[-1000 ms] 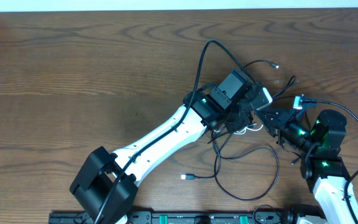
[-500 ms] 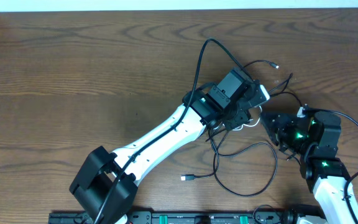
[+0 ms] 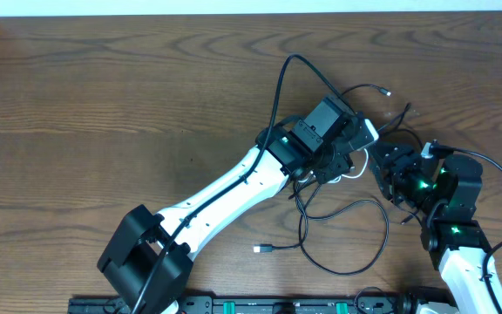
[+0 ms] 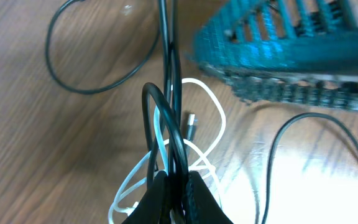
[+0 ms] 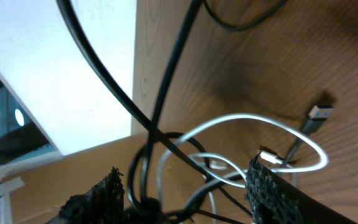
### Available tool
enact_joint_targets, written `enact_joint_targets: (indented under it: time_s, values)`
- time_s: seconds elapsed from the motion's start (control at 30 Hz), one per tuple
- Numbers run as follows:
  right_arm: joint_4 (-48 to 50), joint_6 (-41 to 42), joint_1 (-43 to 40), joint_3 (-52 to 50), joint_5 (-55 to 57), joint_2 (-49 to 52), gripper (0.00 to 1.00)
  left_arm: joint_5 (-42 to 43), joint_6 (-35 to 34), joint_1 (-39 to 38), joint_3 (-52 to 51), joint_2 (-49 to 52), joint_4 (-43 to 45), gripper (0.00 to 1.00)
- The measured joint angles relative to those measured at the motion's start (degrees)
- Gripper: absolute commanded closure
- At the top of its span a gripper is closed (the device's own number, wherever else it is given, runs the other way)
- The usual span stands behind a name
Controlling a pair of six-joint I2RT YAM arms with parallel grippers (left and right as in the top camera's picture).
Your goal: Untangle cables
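Near edge: we see a loose plug (image 3: 261, 249) on a slack black loop, lying on the counter (image 3: 103, 87) right of middle.
Left pincer: (image 4: 174, 182) clenched on the cables (image 4: 169, 124), with black strands and the white cord (image 5: 247, 116) bunched between its tips, just beyond that loop.
Right pincer: (image 5: 185, 183) released, its fingers (image 5: 272, 186) spread to either side of the knot, just right of the left pincer.
Knot: we place it toward the counter's right edge, about midway between the near and far edges.
Far side: one black strand runs on toward the far edge and ends in a far plug (image 3: 387, 92).
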Motion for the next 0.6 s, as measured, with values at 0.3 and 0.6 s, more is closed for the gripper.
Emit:
enact_joint_targets:
  time_s: [0.3,0.6]
  values:
    - [0.7,5.3,0.0,0.0,0.1,0.0,0.50,2.8,0.1,-0.7,0.0,0.0,0.5,0.92]
    - [1.1,13.2,0.0,0.0,0.1,0.0,0.53,4.2,2.4,-0.8,0.0,0.0,3.4,0.93]
